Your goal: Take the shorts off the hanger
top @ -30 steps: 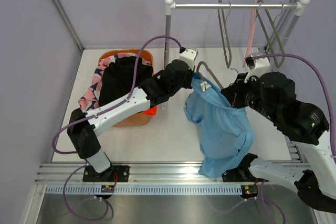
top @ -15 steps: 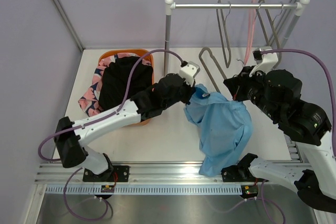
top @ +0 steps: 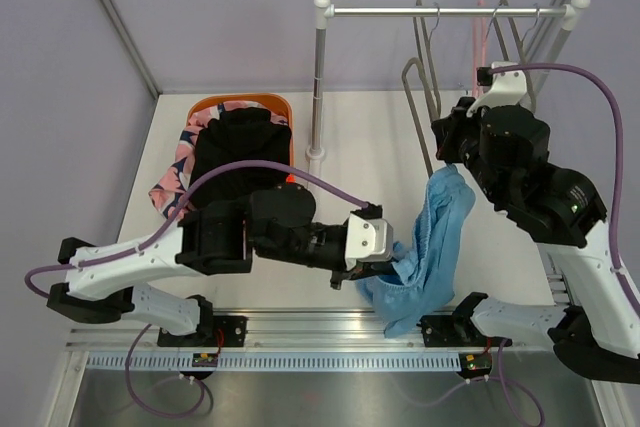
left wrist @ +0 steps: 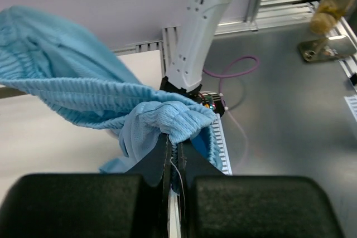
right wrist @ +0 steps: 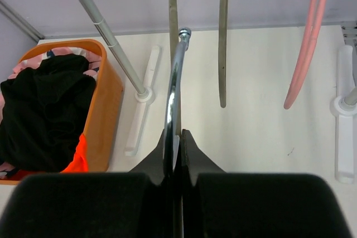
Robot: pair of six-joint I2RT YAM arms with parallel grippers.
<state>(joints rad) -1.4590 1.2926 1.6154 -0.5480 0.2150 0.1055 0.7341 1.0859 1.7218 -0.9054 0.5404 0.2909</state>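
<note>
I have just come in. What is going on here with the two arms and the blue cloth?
The left gripper is shut on a fold of the light blue shorts, which hang between the arms. The right gripper is shut on the metal hook of a hanger, held up near the rail. A black garment and others lie in the orange basket.

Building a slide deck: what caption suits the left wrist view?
The left arm's fingers pinch a bunched fold of the light blue ribbed fabric shorts.
</note>
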